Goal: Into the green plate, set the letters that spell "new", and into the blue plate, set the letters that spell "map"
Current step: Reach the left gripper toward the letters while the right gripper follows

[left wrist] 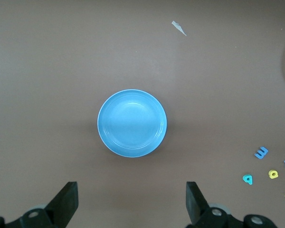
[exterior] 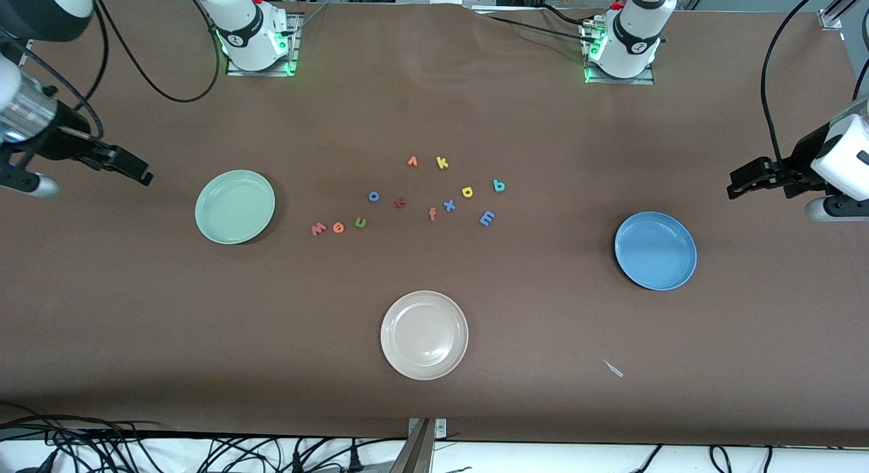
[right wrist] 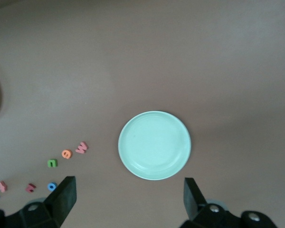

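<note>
The salmon "w" (exterior: 318,229), orange "e" (exterior: 338,227) and green "n" (exterior: 360,222) lie in a row on the table beside the empty green plate (exterior: 234,206). The blue "m" (exterior: 487,218), yellow "p" (exterior: 468,191) and teal "a" (exterior: 499,185) lie in the middle cluster, toward the empty blue plate (exterior: 655,250). My right gripper (exterior: 142,174) hangs open over the bare table at the right arm's end, close to the green plate (right wrist: 154,145). My left gripper (exterior: 736,188) hangs open over the table at the left arm's end, close to the blue plate (left wrist: 131,122). Neither holds anything.
Other letters lie among the cluster: blue "o" (exterior: 373,196), a dark red letter (exterior: 400,202), salmon "f" (exterior: 432,214), blue "x" (exterior: 449,205), yellow "k" (exterior: 442,163), an orange one (exterior: 412,162). A beige plate (exterior: 424,334) sits nearest the front camera. A pale scrap (exterior: 613,368) lies beside it.
</note>
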You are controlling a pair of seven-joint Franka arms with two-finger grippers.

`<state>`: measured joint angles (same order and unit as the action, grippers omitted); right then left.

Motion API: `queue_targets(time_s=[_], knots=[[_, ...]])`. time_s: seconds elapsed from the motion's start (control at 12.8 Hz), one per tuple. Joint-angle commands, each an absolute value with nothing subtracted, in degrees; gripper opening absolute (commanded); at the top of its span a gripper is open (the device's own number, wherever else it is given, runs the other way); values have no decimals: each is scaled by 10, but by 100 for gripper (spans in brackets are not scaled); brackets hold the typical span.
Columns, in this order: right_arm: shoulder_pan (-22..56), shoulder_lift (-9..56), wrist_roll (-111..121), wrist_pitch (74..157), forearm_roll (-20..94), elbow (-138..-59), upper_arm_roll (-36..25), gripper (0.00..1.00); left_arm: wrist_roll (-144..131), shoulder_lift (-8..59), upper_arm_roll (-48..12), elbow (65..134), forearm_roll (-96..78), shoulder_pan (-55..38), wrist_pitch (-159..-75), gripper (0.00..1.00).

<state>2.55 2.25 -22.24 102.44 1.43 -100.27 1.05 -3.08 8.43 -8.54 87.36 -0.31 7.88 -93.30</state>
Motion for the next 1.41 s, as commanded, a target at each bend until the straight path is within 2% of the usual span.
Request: queue_targets(time_s=[0.0, 0.23, 0.47, 0.63, 0.78, 0.86, 1.1, 1.25, 1.33], knots=[[85, 86, -307, 1064, -2, -1002, 10, 100, -21, 125, -84, 869, -11, 65, -938, 100], [137, 132, -443, 1100, -10, -1006, 10, 100, -24, 156, -92, 861, -14, 32, -937, 100], [163, 163, -544, 1210, -11, -1068, 11, 100, -47, 176, -93, 880, -18, -38, -949, 100], [202, 203, -596, 1285, -32, -1106, 10, 100, -88, 174, -93, 917, -19, -88, -994, 100], [218, 238, -696, 1321, -76, -1116, 10, 100, -140, 171, -104, 980, -20, -126, -1038, 100], [236, 262, -750, 1334, -96, -1116, 9, 99, -166, 170, -121, 1018, -20, -130, -1085, 100], [244, 299, -854, 1368, -144, -1116, 8, 87, -263, 170, -182, 1131, -11, -133, -1249, 100], [247, 315, -858, 1381, -144, -1116, 8, 73, -338, 180, -193, 1191, -11, -148, -1337, 100], [247, 319, -860, 1391, -144, -1116, 8, 66, -373, 198, -193, 1197, -11, -162, -1359, 100]])
